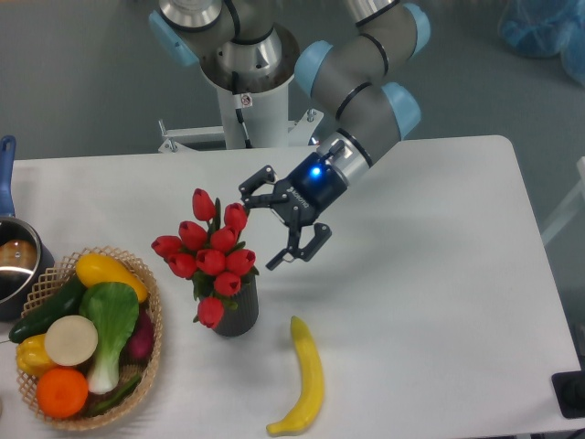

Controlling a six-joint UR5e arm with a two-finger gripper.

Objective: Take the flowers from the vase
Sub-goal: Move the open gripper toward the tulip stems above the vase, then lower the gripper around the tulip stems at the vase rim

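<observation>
Flowers (212, 256) sit in the vase (237, 314) near the front left of the white surface (439, 274). They are red buds in a tight bunch, and the bunch is wider than the vase. The vase is short and dark and stands upright. The gripper (262, 225) hangs just to the right of the flowers, up by the top buds. Its jaws are spread apart and nothing is between them. One black finger is close to a top bud, but I cannot tell if it touches. A blue light glows on the arm behind the jaws. A yellow banana (305, 377) lies on the surface near the vase, to its right. A wicker basket (137, 384) full of pretend food sits to the left of the vase. A pot (14, 261) shows at the left edge.
</observation>
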